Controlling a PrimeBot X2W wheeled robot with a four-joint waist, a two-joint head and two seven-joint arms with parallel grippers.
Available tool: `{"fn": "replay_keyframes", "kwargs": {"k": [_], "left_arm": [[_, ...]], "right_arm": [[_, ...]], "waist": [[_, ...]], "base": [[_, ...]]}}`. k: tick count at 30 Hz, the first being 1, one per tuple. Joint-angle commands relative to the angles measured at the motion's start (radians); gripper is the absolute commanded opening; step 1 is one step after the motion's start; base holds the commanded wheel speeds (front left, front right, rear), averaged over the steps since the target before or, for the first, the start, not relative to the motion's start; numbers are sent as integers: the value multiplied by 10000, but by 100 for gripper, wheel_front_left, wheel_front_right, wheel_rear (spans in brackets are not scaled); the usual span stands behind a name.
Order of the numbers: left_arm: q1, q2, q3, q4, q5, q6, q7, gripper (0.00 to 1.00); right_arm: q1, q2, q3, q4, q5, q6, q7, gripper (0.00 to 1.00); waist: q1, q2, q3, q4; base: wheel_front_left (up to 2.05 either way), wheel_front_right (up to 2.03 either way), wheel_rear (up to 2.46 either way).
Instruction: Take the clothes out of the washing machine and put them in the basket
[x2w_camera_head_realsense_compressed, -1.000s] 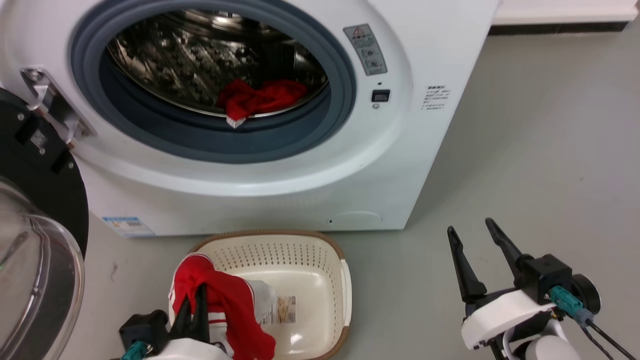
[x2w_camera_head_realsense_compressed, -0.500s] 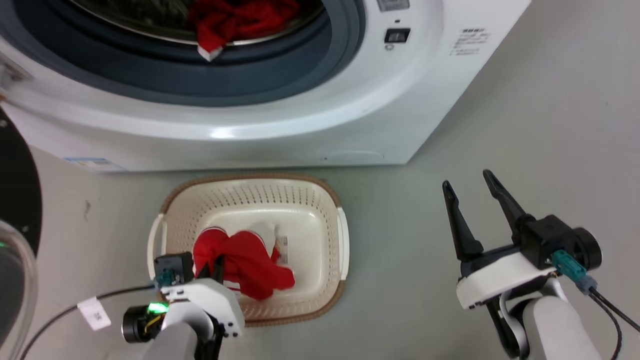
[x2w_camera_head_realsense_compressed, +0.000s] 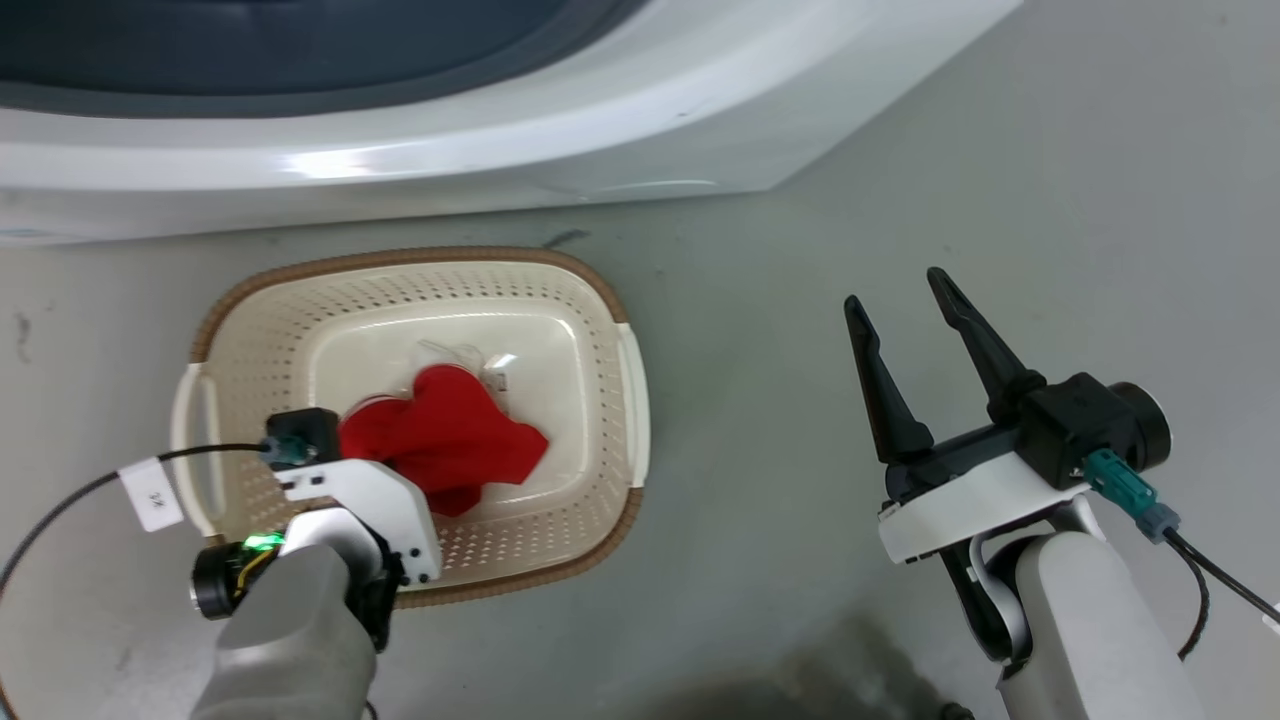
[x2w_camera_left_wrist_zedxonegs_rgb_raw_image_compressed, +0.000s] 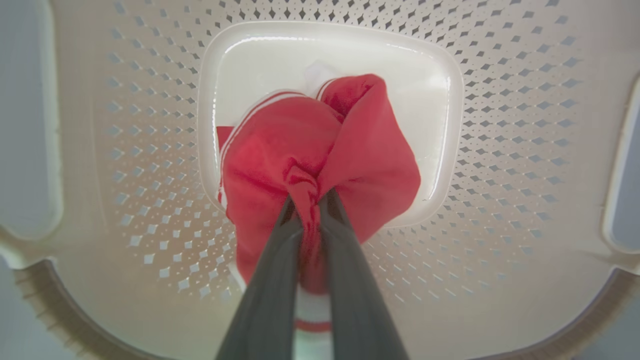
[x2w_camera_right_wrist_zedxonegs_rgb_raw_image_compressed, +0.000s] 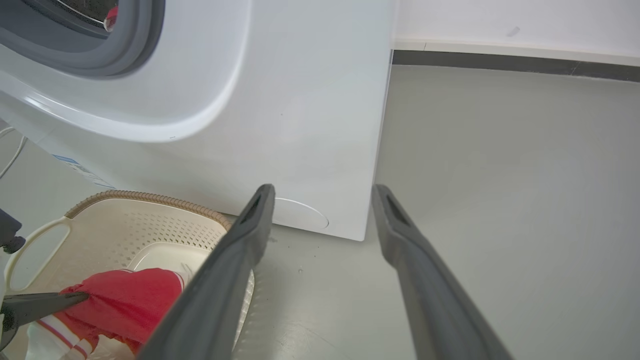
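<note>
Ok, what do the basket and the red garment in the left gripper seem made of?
The basket: moulded cream plastic, slightly glossy; glare on its smooth floor, regular holes in the walls. Its brown rim looks woven, possibly moulded texture. The red garment: soft matte fabric with white stripes, perhaps a knit; it bunches and folds where the left gripper pinches it.

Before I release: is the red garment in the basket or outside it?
In. The garment sits within the basket walls, over its floor, pinched in the left pincer. Touching the floor: cannot tell.
</note>
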Motion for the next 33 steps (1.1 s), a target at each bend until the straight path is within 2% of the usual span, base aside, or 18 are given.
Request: {"fn": "replay_keyframes", "kwargs": {"k": [1,7,8,9,10,16,25,27,33], "left_arm": [[-180,105,63,94,-91,70,64,0],[-329,347,125,310,-189,220,312,0],[-307,365,138,332,-235,225,331,17],[-266,354,143,348,-253,239,335,81],[-204,326,142,360,-265,288,290,100],[455,60,180,423,-437,280,-352,100],[1678,-321,-143,95,-266,-95,-1555,100],[1931,-357,-265,-364,-106,-51,-1605,100],[2984,-432,-112,-3219,419,231,-1601,100]], "right_arm": [[-190,7,61,62,81,-7,-92,100],[-368,7,155,338,268,-7,-238,100],[-387,8,167,411,289,-7,-264,100],[-399,8,157,473,316,-7,-270,100],[-383,10,129,545,319,-7,-284,100],[-34,7,-46,952,113,-7,-341,100],[704,5,-420,1102,-354,-7,-288,100],[874,7,-496,1046,-427,-7,-187,100],[1351,7,-670,722,-537,-7,89,100]], "waist": [[-2,0,377,-393],[-2,0,523,-658],[-2,0,488,-685],[-2,0,413,-699],[-2,0,299,-692],[-2,0,-980,-479],[-2,0,-3067,27],[-2,0,-3389,153],[-2,0,-3967,443]], "base": [[0,0,0],[0,0,0],[0,0,0],[0,0,0],[0,0,0],[0,0,0],[0,0,0],[0,0,0],[0,0,0]]}}
